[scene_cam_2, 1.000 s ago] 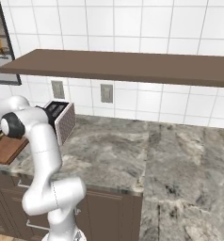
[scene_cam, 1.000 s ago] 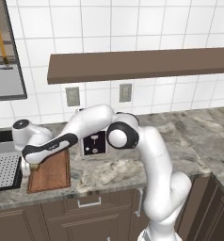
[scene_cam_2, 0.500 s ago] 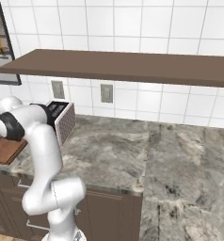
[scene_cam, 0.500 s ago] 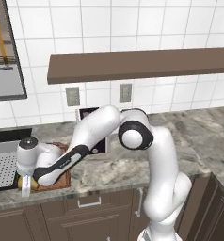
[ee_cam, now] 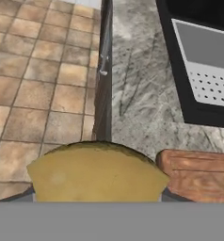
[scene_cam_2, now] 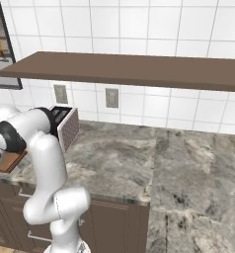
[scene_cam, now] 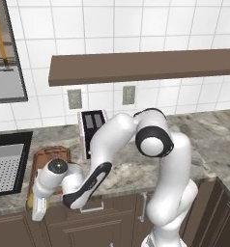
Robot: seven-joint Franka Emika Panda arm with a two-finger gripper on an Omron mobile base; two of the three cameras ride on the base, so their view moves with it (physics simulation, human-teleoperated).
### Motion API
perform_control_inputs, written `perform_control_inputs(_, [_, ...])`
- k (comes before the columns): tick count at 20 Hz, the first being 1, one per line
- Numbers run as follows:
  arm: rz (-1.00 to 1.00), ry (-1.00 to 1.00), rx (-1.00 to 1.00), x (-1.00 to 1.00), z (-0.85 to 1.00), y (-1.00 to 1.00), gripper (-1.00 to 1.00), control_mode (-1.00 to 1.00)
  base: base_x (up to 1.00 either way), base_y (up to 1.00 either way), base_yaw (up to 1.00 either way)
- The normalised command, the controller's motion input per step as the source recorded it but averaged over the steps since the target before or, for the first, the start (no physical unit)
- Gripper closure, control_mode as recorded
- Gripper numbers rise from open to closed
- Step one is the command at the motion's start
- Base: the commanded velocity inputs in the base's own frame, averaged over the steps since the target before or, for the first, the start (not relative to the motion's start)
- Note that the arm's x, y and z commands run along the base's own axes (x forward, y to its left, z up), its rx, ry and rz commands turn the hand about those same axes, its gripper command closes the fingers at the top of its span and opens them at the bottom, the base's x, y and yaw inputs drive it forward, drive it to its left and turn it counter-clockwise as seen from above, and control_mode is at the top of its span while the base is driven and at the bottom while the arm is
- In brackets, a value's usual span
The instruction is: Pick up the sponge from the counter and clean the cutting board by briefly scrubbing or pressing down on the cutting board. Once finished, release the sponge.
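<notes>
The mustard-yellow sponge (ee_cam: 97, 172) sits between my fingertips, and my gripper (ee_cam: 97, 190) is shut on it. In the left base view the gripper (scene_cam: 39, 208) hangs at the counter's front edge, with the sponge (scene_cam: 29, 205) showing as a yellow bit beside the white hand. The reddish-brown cutting board (scene_cam: 52, 156) lies on the grey marbled counter (scene_cam: 131, 169) just behind the hand, partly hidden by the arm. A corner of the board (ee_cam: 201, 172) shows to the right of the sponge in the hand view. A sliver of the board (scene_cam_2: 11, 161) also appears behind the arm.
A black sink basin (scene_cam: 8, 164) with a perforated tray lies left of the board; in the hand view the sink (ee_cam: 201, 61) is beyond it. A toaster (scene_cam: 92, 126) stands behind the arm. Tiled floor (ee_cam: 38, 70) lies past the counter edge (ee_cam: 103, 75).
The hand has swung from over the cutting board toward the counter's front edge and dropped lower, still carrying the sponge. The jaws have closed in a little.
</notes>
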Motion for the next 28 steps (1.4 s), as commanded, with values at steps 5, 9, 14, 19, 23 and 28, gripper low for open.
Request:
perform_control_inputs(5, [0.0, 0.01, 0.02, 0.35, 0.52, -0.57, 1.0, -1.0, 0.0, 0.0, 0.0])
perform_control_inputs(9, [0.0, 0.05, 0.0, 0.71, 0.59, -0.55, 1.0, -1.0, 0.0, 0.0, 0.0])
perform_control_inputs(14, [-0.04, 0.16, -0.04, 0.83, 0.57, -0.47, 1.0, -1.0, 0.0, 0.0, 0.0])
perform_control_inputs(19, [-0.18, 0.39, -0.11, 0.99, 0.59, -0.33, 1.0, -1.0, 0.0, 0.0, 0.0])
perform_control_inputs(23, [-0.22, 0.41, -0.11, 1.0, 0.59, -0.29, 1.0, -1.0, 0.0, 0.0, 0.0])
perform_control_inputs(28, [-0.26, 0.46, -0.1, 0.95, 0.51, -0.28, 1.0, -1.0, 0.0, 0.0, 0.0])
